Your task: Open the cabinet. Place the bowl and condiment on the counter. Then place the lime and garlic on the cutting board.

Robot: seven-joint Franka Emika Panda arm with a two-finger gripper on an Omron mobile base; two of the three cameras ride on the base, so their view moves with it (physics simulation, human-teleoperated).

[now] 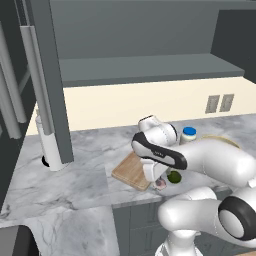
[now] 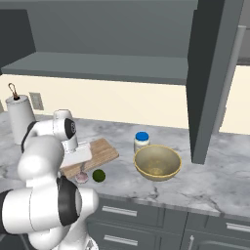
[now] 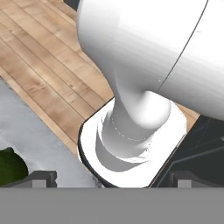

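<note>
Wide dark grey cabinet (image 2: pixel 210 73) is open; round tan-yellow bowl (image 2: pixel 157 162) and small white blue-lidded jar (image 2: pixel 141 141) are already on the marble desk (image 2: pixel 215 180).

Step now, I judge: pick up the garlic.

- **Where things are:** small pinkish-white garlic bulb (image 2: pixel 82 177) and round dark green lime (image 2: pixel 99 175) sit near the desk's front edge, just off the light brown wooden cutting board (image 2: pixel 100 152), at its near edge.
- **Fingers** (image 1: pixel 158 181): spread wide, nothing held, low over the garlic.
- **To do it well:** centre on the bulb, keep clear of the lime, close gently, lift, then set it mid-board.

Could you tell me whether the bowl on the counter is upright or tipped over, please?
Upright. The bowl sits with its round rim level and its mouth facing up on the counter, beside the condiment.
</note>
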